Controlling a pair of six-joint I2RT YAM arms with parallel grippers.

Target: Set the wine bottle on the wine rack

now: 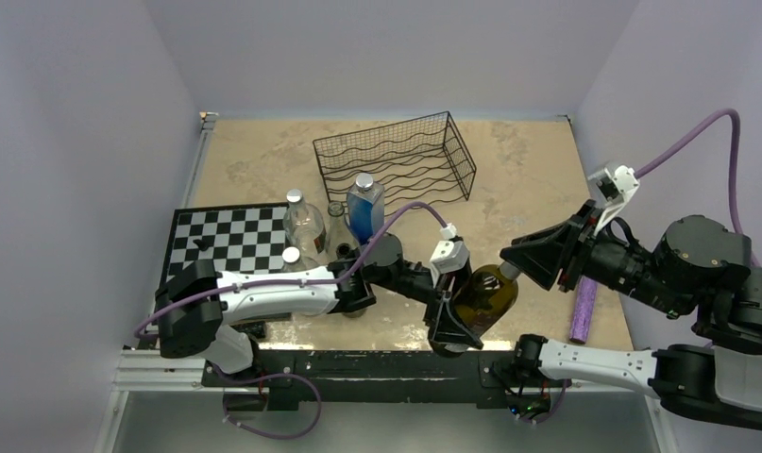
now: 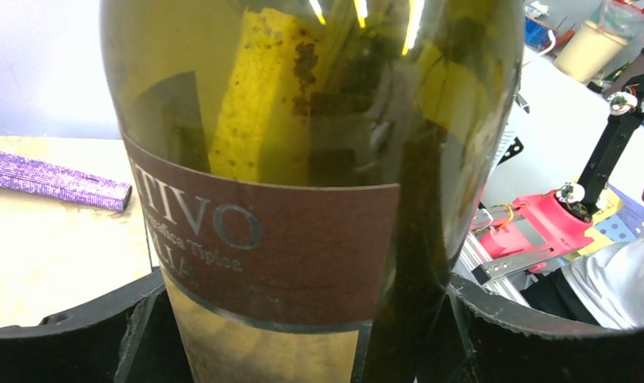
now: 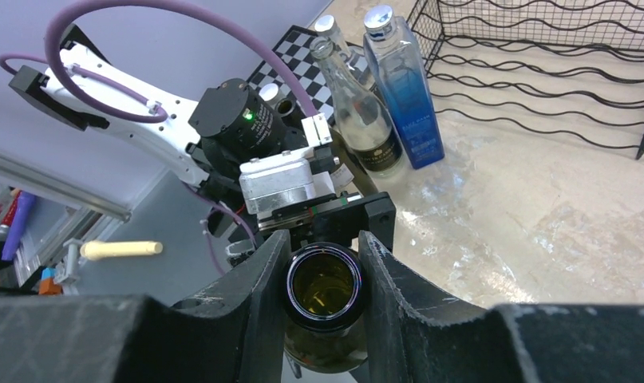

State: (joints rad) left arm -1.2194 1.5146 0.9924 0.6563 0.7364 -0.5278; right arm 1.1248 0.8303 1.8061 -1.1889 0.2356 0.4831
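The wine bottle is dark olive glass with a brown label and is held off the table near the front edge, its neck pointing right. My left gripper is shut on its body; in the left wrist view the bottle fills the gap between the black fingers. My right gripper is shut on the neck; in the right wrist view the open mouth shows between both fingers. The black wire wine rack stands at the back centre, and it holds no bottles; it also shows in the right wrist view.
A chessboard lies at the left. Clear glass bottles and a blue bottle stand between the board and the rack, in front of the rack. A purple roll lies at the right front.
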